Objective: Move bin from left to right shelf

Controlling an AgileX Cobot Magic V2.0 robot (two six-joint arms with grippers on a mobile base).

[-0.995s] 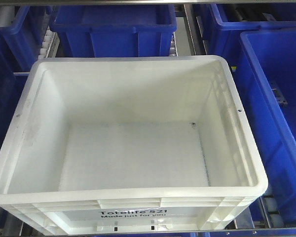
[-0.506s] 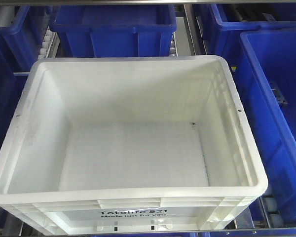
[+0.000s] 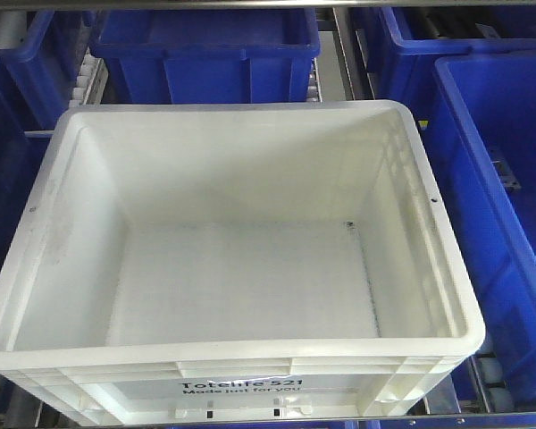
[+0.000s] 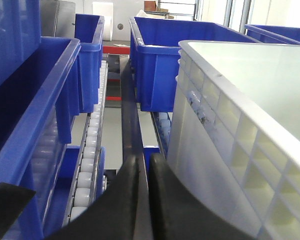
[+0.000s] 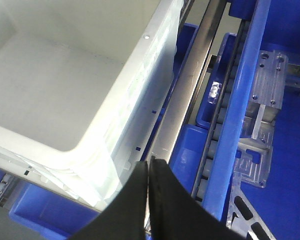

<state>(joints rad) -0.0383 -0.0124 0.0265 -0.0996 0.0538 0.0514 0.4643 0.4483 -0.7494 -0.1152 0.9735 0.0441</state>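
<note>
1. Nothing has visibly moved since the earlier front views: the bin [image 3: 237, 268] sits empty on the roller shelf among the blue bins [image 3: 205, 40], print facing the camera
2. Left gripper [image 4: 142, 165] shows fingers pressed together, holding nothing, just beside the bin's left wall
3. Right gripper [image 5: 148, 167] likewise closed and empty, beside the right wall near a metal rail [image 5: 190, 85]
4. Judging by this, no grasp has been made, so the transfer has not begun

The large white rectangular plastic bin [image 3: 232, 268] carries black print on its near outer side, just below the rim: "Totelife 521", and under it "Made just for you". No other text is readable.
</note>
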